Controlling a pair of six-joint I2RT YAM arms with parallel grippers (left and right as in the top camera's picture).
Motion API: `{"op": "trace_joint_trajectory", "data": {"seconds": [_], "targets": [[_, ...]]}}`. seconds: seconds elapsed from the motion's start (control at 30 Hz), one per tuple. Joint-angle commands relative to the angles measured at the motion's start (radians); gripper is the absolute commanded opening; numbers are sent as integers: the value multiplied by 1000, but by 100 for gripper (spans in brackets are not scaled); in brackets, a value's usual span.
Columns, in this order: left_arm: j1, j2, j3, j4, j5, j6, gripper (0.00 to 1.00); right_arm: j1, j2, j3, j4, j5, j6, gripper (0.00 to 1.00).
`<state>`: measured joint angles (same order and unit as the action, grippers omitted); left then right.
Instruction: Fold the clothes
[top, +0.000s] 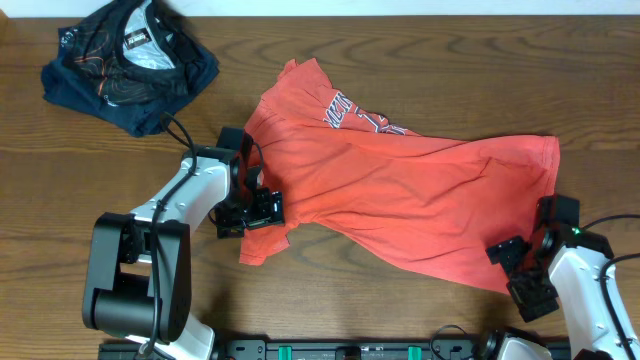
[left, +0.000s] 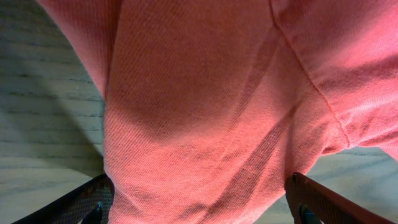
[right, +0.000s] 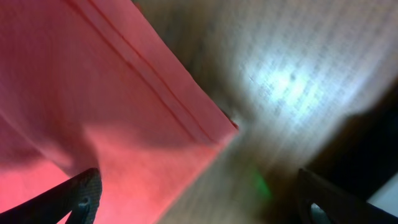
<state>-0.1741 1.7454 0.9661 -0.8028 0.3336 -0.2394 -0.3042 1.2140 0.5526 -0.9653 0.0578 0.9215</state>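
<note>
The clothes, a coral-red T-shirt (top: 400, 190) with white lettering (top: 352, 112), lie crumpled and spread across the middle of the table. My left gripper (top: 250, 214) is at the shirt's lower left edge, by a hanging flap. In the left wrist view the red fabric (left: 199, 112) fills most of the frame, and my left gripper (left: 199, 208) is open with its jaws set wide on either side of the cloth. My right gripper (top: 518, 272) is at the shirt's lower right corner. In the blurred right wrist view it (right: 199, 202) is open over the hem corner (right: 211, 127), half over cloth and half over bare wood.
A dark navy garment (top: 130, 65) with red lines lies bunched at the table's far left corner. Bare wooden table (top: 450, 60) runs along the far edge. The arms' bases (top: 130, 290) stand at the near edge.
</note>
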Motion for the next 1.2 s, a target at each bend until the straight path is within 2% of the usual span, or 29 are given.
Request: {"op": "trace_joint_trajectory", "data": {"seconds": [0.0, 0.17, 0.3, 0.47, 0.53, 0.57, 0.6, 0.63, 0.73, 0.8, 1.17], "targets": [[0, 13, -7, 1, -9, -8, 90, 10, -12, -45, 41, 24, 44, 97], [0, 13, -7, 1, -9, -5, 89, 10, -12, -110, 122, 2, 44, 96], [0, 13, -7, 1, -9, -5, 89, 10, -11, -137, 143, -13, 56, 83], [0, 13, -7, 2, -9, -5, 90, 10, -12, -172, 173, -13, 70, 41], [0, 13, -7, 2, -9, -5, 89, 10, -12, -187, 185, -13, 74, 16], [0, 13, -7, 2, -9, -5, 84, 10, -12, -189, 185, -13, 78, 3], [0, 13, -7, 2, -9, -5, 75, 10, -12, -189, 184, -14, 77, 2], [0, 13, -6, 2, -9, -4, 58, 10, -12, -188, 184, -17, 77, 1], [0, 11, -6, 1, -9, -5, 29, 10, -12, -183, 183, -17, 77, 1], [0, 6, -6, -8, -8, -5, 6, 10, -12, -172, 170, -17, 77, 1], [0, -119, -6, -34, -9, -5, 6, 10, -13, -2, 36, -17, 42, 1]]}}
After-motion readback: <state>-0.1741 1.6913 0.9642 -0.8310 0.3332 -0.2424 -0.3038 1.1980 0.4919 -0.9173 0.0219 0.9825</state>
